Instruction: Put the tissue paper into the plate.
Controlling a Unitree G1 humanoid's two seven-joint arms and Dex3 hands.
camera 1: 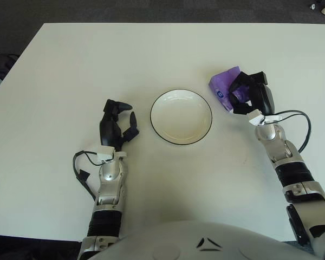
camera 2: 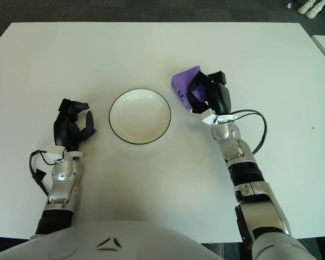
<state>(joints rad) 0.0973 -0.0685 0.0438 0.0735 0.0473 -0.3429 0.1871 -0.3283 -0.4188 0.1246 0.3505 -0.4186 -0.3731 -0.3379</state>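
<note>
A purple tissue packet (camera 1: 223, 85) lies on the white table just right of the plate. My right hand (camera 1: 249, 93) has its black fingers curled around the packet's right side. The white plate with a dark rim (camera 1: 181, 116) sits at the table's middle and holds nothing. The packet also shows in the right eye view (camera 2: 184, 85), with the right hand (camera 2: 208, 96) on it and the plate (camera 2: 140, 116) to its left. My left hand (camera 1: 117, 123) shows left of the plate, fingers loosely bent, holding nothing.
The white table (camera 1: 97, 59) stretches wide behind the plate and hands. Its edges meet dark floor at the back and left. A black cable (camera 1: 303, 127) loops from my right wrist, another (camera 1: 81, 165) from my left wrist.
</note>
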